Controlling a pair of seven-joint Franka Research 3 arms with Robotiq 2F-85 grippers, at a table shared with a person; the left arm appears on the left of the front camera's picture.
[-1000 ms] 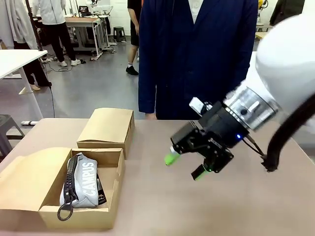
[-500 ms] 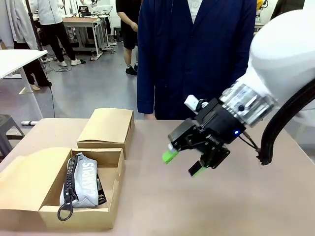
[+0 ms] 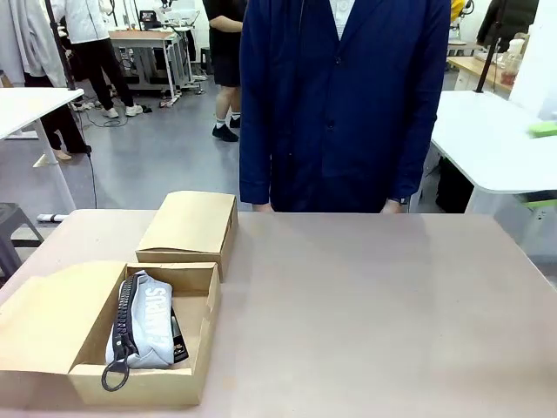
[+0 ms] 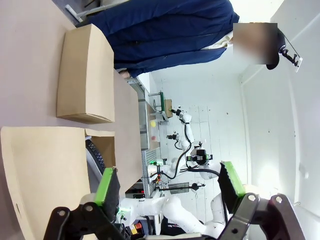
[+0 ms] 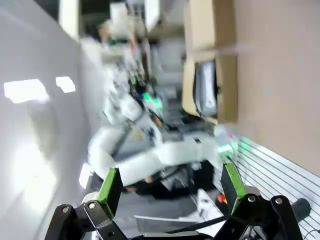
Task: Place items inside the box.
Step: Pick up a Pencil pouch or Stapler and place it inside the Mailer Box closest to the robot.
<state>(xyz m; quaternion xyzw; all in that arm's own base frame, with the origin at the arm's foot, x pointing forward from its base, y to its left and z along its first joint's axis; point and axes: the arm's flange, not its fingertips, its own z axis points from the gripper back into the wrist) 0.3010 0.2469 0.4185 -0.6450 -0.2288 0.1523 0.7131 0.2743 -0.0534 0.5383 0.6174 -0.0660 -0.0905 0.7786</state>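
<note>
Pouch (image 3: 144,326) lies in the open box (image 3: 196,361) at the lower left of the front view, long side running near to far, white letters too tilted to read. Left wrist view: left gripper (image 4: 169,184) fingers apart, empty. Right wrist view: right gripper (image 5: 170,187) fingers apart, empty, picture blurry.

Grey smooth floor (image 3: 165,165) beyond the tan tabletop (image 3: 365,305), cables trailing across it near a white table (image 3: 26,104) at the left. Another white table (image 3: 492,144) at the right with the right gripper's green fingertips in front of it; a cluttered workbench (image 3: 152,39) and a small stool (image 3: 211,59) farther back. Left wrist view: white tiled wall (image 4: 200,115), bright, even light.
</note>
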